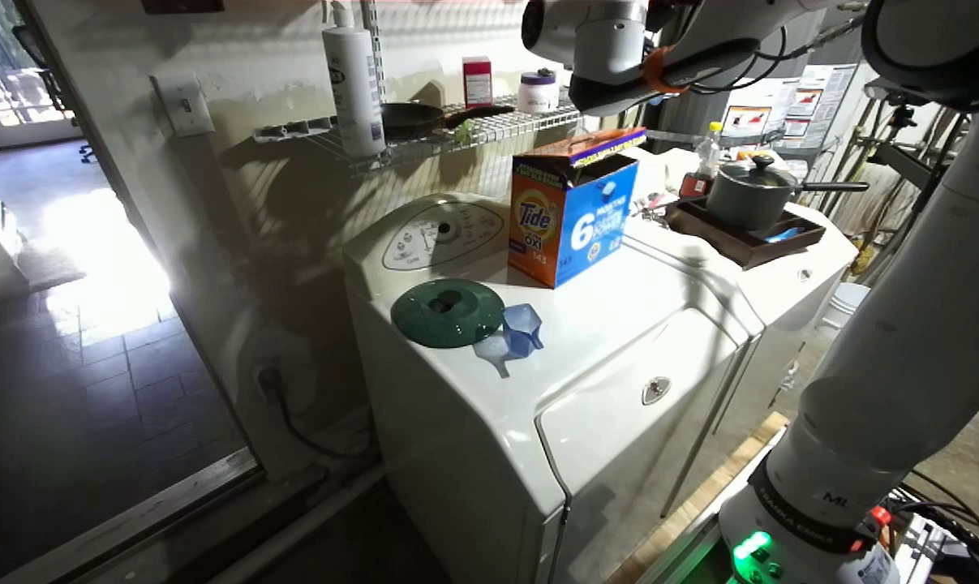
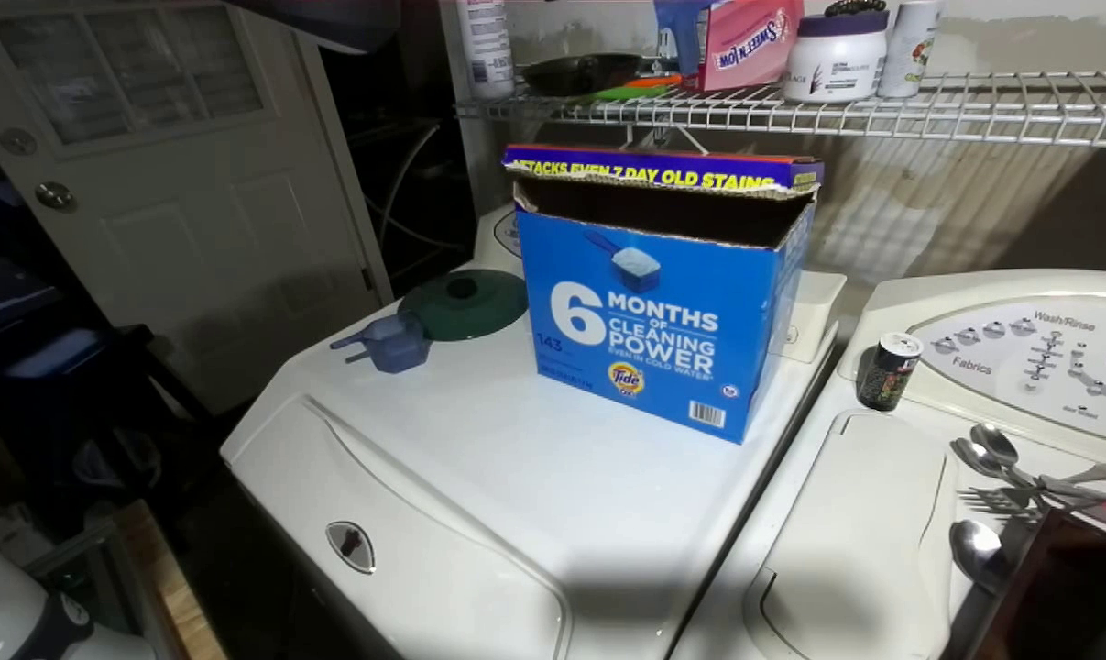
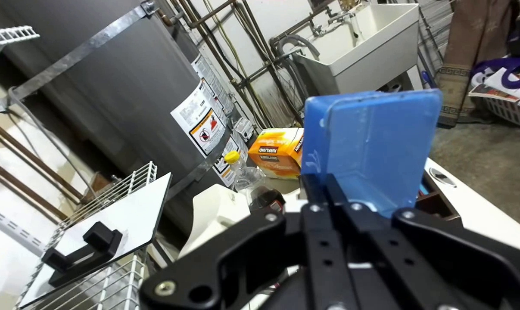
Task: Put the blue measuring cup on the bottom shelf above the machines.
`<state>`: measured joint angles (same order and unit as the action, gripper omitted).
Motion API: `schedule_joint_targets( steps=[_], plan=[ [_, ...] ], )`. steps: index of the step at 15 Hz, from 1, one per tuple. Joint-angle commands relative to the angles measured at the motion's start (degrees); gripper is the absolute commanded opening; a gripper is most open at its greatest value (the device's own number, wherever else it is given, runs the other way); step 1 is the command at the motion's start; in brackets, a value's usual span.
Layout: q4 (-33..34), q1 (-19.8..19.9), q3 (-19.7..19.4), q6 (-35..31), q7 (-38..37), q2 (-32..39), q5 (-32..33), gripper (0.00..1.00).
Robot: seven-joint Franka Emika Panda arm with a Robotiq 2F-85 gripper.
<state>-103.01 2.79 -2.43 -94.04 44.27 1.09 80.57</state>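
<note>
In the wrist view my gripper (image 3: 323, 183) is shut on the wall of the blue measuring cup (image 3: 376, 142), translucent and held in the air. In the exterior views the gripper is hidden or out of frame. The bottom shelf is pale wire and runs along the wall in both exterior views (image 1: 489, 130) (image 2: 928, 119). Under it stand the machines, one white laundry machine (image 1: 440, 414) (image 2: 479, 477) beside another (image 1: 797, 280) (image 2: 855, 532). Another small blue cup (image 1: 523, 332) (image 2: 397, 346) sits on the nearer machine, beside a green disc (image 1: 448, 312) (image 2: 465, 302).
An open Tide box (image 1: 594, 215) (image 2: 644, 312) stands on the machine below the shelf. The shelf carries a white bottle (image 1: 353, 89), a dark pan (image 1: 412, 118), a pink box (image 2: 745, 41) and a white jar (image 2: 835, 60). A pot (image 1: 749, 195) stands on a brown tray (image 1: 749, 251).
</note>
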Motion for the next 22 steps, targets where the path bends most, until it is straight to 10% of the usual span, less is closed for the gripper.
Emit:
schedule_joint_targets(
  steps=[1,12,22],
  plan=[
    [0.4,-0.1,0.0,0.2,0.3,0.1,-0.1,0.04],
    [5.0,1.0,-1.2,-18.8,3.7,4.1,2.1,0.01],
    [16.3,0.0,-0.8,-18.7,7.8,14.9,4.1,0.01]
  ],
)
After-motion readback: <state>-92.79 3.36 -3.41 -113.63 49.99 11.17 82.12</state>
